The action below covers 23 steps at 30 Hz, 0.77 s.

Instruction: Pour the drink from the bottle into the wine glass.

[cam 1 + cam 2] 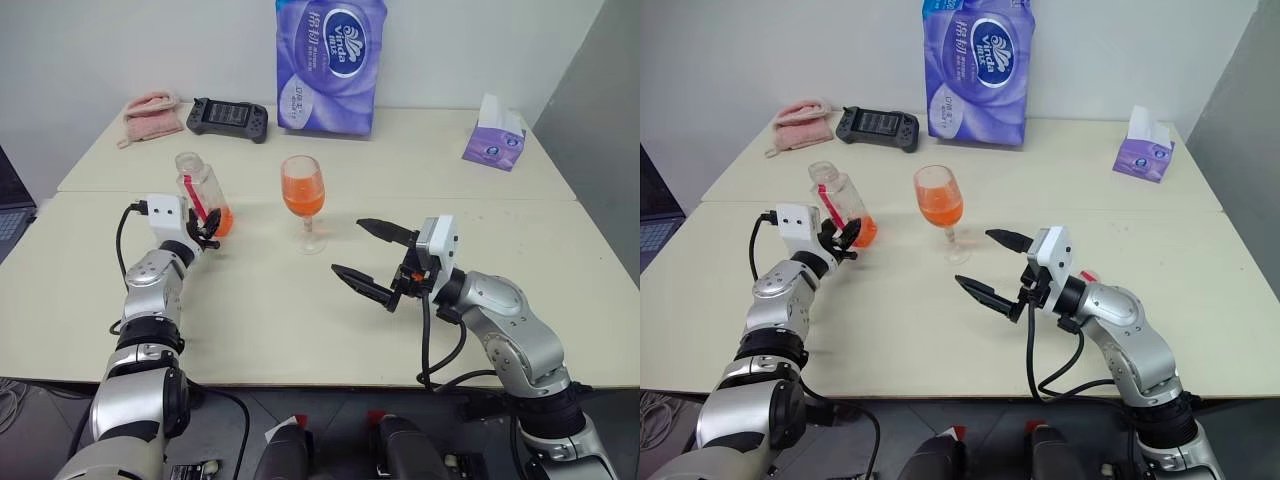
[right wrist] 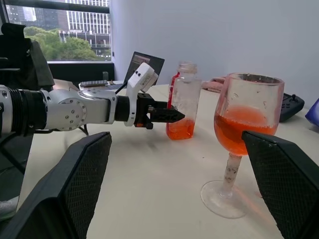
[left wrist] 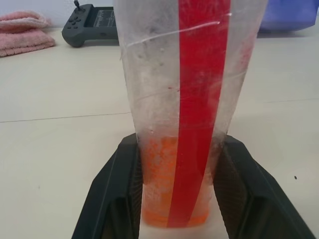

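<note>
Here the left gripper clamps the nearly drained bottle upright on the table beside the part-filled wine glass, apparently for set-down, while the right gripper waits agape.

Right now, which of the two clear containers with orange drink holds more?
The wine glass: its bowl is roughly half full. The bottle, between the left gripper's fingers, has only a shallow orange layer at its bottom.

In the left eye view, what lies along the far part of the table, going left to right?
Pink towel → black game controller → purple tissue pack → small purple tissue box.
</note>
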{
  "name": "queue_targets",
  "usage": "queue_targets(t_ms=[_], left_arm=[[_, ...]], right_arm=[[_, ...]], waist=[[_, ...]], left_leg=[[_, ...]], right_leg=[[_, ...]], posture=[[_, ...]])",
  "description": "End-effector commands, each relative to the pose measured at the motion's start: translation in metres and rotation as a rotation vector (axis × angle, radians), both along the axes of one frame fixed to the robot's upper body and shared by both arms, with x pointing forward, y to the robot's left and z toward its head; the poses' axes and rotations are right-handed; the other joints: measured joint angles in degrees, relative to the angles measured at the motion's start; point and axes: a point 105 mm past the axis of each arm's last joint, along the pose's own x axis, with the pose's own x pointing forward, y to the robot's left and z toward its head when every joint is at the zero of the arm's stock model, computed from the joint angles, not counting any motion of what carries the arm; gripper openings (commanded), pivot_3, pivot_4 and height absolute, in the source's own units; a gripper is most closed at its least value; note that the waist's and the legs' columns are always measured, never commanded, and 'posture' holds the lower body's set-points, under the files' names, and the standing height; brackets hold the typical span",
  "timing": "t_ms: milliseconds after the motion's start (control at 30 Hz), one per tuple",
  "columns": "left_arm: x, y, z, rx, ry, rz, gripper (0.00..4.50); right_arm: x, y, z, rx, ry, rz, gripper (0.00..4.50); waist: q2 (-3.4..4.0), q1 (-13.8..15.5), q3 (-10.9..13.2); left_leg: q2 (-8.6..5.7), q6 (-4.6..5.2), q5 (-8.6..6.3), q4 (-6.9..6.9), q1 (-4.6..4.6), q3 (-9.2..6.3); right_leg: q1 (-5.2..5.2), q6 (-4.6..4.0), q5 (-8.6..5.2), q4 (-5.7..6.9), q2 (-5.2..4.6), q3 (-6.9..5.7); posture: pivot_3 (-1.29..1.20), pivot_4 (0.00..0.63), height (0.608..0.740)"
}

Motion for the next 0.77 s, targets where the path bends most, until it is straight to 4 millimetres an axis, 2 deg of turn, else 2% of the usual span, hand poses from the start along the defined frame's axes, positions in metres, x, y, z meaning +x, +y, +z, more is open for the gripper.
queue_targets(t_ms=[33, 167, 200, 333, 400, 467, 567, 767], left_arm=[[0.000, 0.003, 0.001, -0.002, 0.001, 0.004, 2.96], [-0.003, 0.005, -0.001, 0.007, 0.009, 0.004, 4.24], [-0.006, 0.007, -0.005, 0.007, 0.017, 0.006, 4.37], [-0.021, 0.012, -0.020, 0.035, 0.066, 0.022, 4.37], [-0.029, 0.010, -0.025, 0.039, 0.093, 0.021, 4.37], [-0.038, 0.005, -0.021, 0.039, 0.091, 0.024, 4.37], [-0.054, -0.006, -0.012, 0.035, 0.082, 0.034, 4.37], [-0.083, -0.038, 0.000, -0.055, 0.078, 0.073, 4.37]], right_arm=[[-0.004, 0.002, 0.013, 0.022, -0.051, 0.012, 4.50], [-0.005, 0.003, 0.012, 0.020, -0.052, 0.016, 4.50], [-0.004, 0.003, 0.012, 0.020, -0.052, 0.014, 4.50], [-0.003, -0.001, 0.006, 0.005, -0.041, -0.017, 4.50], [0.004, -0.010, -0.004, -0.032, -0.017, -0.106, 4.50], [0.018, -0.023, -0.014, -0.056, -0.001, -0.262, 4.50], [0.036, -0.043, -0.019, 0.005, 0.068, -0.507, 4.50], [0.044, -0.076, -0.040, -0.005, 0.163, -0.817, 4.50]], waist=[[0.00, 0.0, 0.0], [0.00, -0.1, 0.0], [0.00, -0.1, 0.0], [0.00, -0.3, 0.0], [-0.01, -0.3, 0.0], [-0.02, -0.1, 0.0], [-0.03, -0.1, 0.0], [-0.05, 0.4, 0.0]], left_leg=[[0.00, 0.00, 0.00, 0.00, 0.00, 0.00], [0.01, 0.00, 0.00, -0.01, -0.02, 0.01], [0.01, 0.00, 0.00, -0.01, -0.02, 0.01], [0.03, 0.00, 0.00, -0.08, 0.03, 0.07], [0.08, 0.00, 0.00, -0.12, 0.04, 0.05], [0.07, 0.00, 0.00, -0.13, 0.03, 0.01], [0.06, -0.01, 0.00, -0.12, 0.03, 0.02], [0.04, -0.03, 0.00, -0.12, -0.01, -0.05]], right_leg=[[0.00, 0.00, 0.00, 0.00, 0.00, 0.00], [-0.02, 0.00, 0.00, 0.00, 0.00, 0.00], [-0.02, 0.00, 0.00, 0.00, 0.00, 0.00], [-0.03, 0.00, 0.00, -0.02, 0.00, 0.08], [-0.04, 0.00, 0.00, -0.02, 0.01, 0.08], [-0.03, 0.00, 0.00, -0.02, -0.01, 0.14], [-0.02, 0.00, 0.00, -0.04, -0.06, 0.23], [0.01, 0.00, 0.00, -0.11, -0.09, 0.25]], posture=[[0.00, 0.150, 0.740], [0.00, 0.150, 0.740], [0.00, 0.150, 0.740], [0.00, 0.150, 0.740], [0.00, 0.150, 0.740], [0.00, 0.150, 0.740], [0.00, 0.150, 0.740], [0.00, 0.150, 0.740]])
